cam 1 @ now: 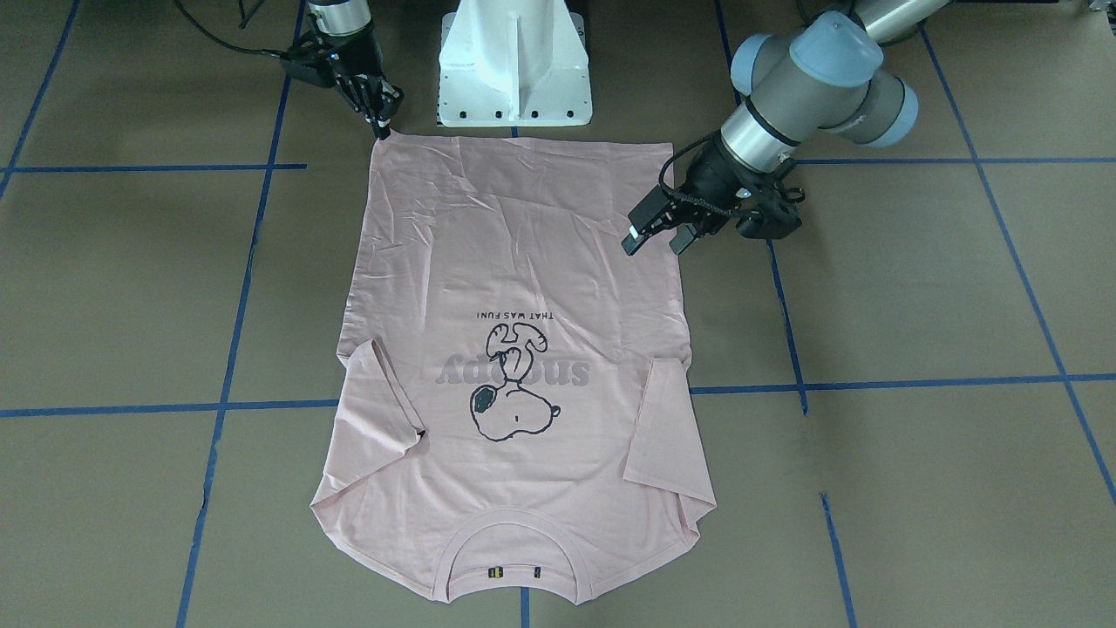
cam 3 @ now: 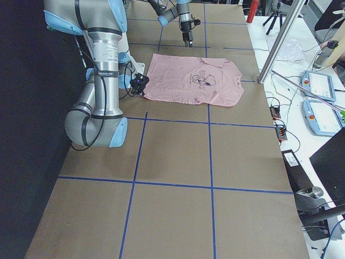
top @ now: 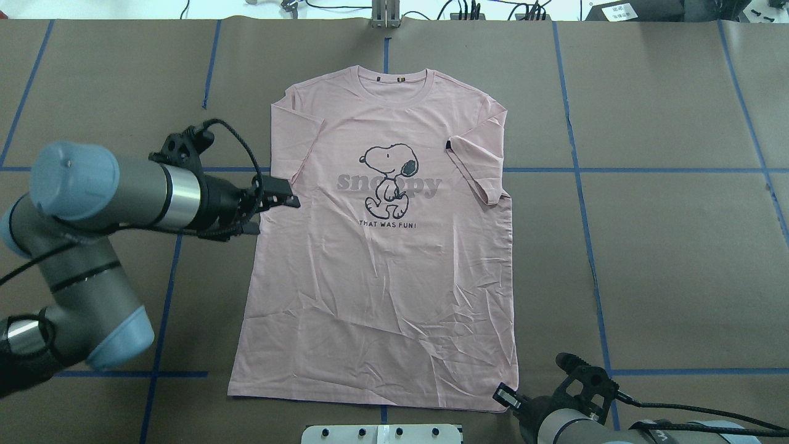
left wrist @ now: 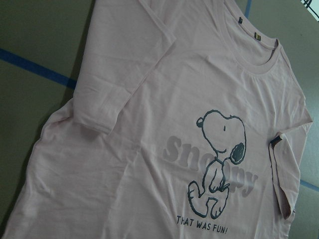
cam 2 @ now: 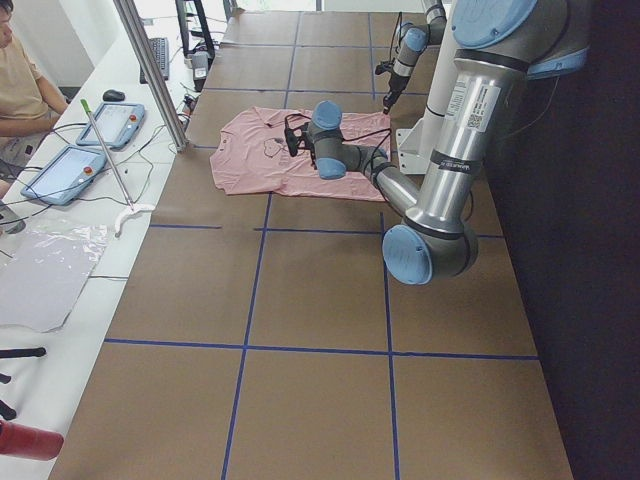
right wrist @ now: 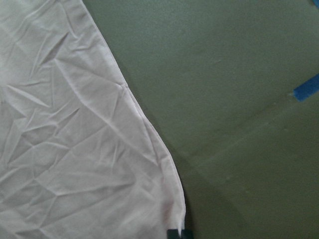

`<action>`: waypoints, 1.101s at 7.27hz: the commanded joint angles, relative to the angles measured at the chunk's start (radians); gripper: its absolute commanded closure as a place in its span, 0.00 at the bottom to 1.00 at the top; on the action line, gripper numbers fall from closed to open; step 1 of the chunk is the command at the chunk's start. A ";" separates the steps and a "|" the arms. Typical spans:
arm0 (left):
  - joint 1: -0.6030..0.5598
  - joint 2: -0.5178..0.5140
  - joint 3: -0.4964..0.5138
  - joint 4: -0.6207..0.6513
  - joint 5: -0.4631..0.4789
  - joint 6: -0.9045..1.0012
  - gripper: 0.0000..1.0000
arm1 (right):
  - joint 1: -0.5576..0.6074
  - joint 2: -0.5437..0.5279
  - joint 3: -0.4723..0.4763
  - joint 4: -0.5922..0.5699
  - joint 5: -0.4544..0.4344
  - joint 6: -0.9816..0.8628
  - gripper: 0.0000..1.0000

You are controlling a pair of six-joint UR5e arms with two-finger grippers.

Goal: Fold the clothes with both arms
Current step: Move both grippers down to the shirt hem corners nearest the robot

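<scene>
Looking at a pale pink T-shirt (top: pixel 382 290) lying print-up and nearly flat on the brown table (top: pixel 678 259), collar pointing away from the robot, hem lying just beside the white base (top: pixel 382 433). Hovering the left gripper (top: pixel 285 193) over the shirt's side edge below the sleeve, fingers spread with nothing between them. Resting the right gripper (cam 1: pixel 382 126) at a hem corner, tips drawn close together (cloth between them or not: cannot tell). Judging the fabric as light, limp and already creasing, probably sliding readily over the table covering and sagging wherever unsupported. Expecting the best purchase from pinching the seamed edges, meaning hem corners and shoulder or sleeve seams, taking both layers together, lifting evenly with both arms, avoiding dragging the middle into wrinkles.
</scene>
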 commanded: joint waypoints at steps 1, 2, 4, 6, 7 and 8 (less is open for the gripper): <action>0.221 0.117 -0.142 0.184 0.198 -0.062 0.00 | 0.012 0.000 0.004 0.000 0.000 -0.001 1.00; 0.310 0.174 -0.148 0.184 0.256 -0.118 0.02 | 0.012 -0.002 0.004 0.000 0.000 -0.001 1.00; 0.417 0.240 -0.157 0.189 0.289 -0.186 0.08 | 0.019 0.000 0.006 0.000 0.000 -0.003 1.00; 0.432 0.257 -0.159 0.204 0.287 -0.191 0.10 | 0.021 -0.006 0.006 0.000 0.000 -0.003 1.00; 0.448 0.256 -0.174 0.241 0.287 -0.194 0.14 | 0.021 -0.005 0.006 0.000 0.000 -0.003 1.00; 0.449 0.259 -0.206 0.255 0.286 -0.194 0.25 | 0.021 -0.002 0.006 0.000 0.000 -0.001 1.00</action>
